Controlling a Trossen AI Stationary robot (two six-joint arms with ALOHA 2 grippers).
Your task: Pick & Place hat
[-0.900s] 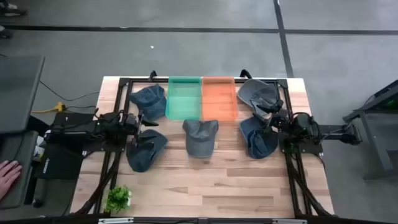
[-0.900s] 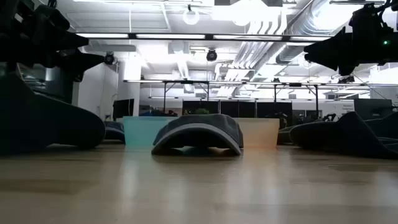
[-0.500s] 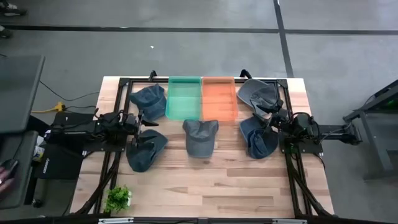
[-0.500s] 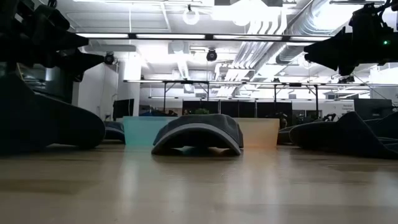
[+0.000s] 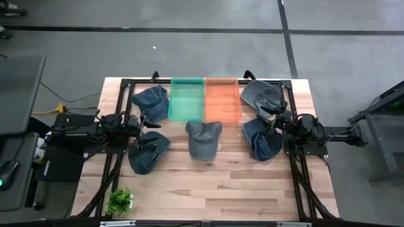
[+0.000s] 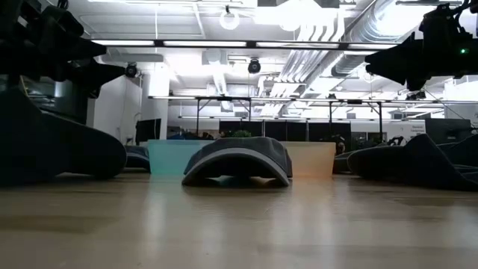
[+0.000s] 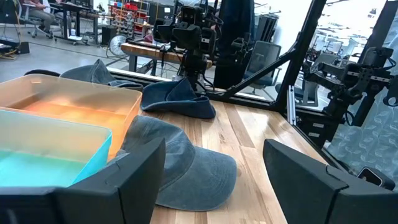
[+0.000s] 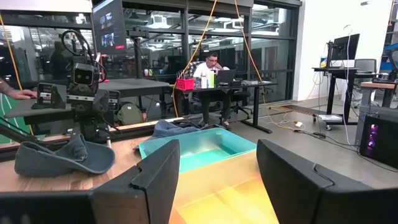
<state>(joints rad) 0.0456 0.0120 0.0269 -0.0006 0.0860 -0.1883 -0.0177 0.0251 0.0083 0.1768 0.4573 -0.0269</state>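
Note:
Five dark blue-grey caps lie on the wooden table. The middle cap rests on its brim and crown in front of the bins. Two caps lie on the left and two on the right. My left gripper hovers open between the two left caps, pointing at the middle cap. My right gripper hovers open between the two right caps, facing the bins.
A green bin and an orange bin stand side by side at the far middle of the table. A small plant sits at the near left corner. Bare wood spans the near half. A person sits at a desk far behind.
Both arms have kept still and no cap has moved. A person's hand that showed beyond the table's left side, at the picture's left edge, has drawn out of view.

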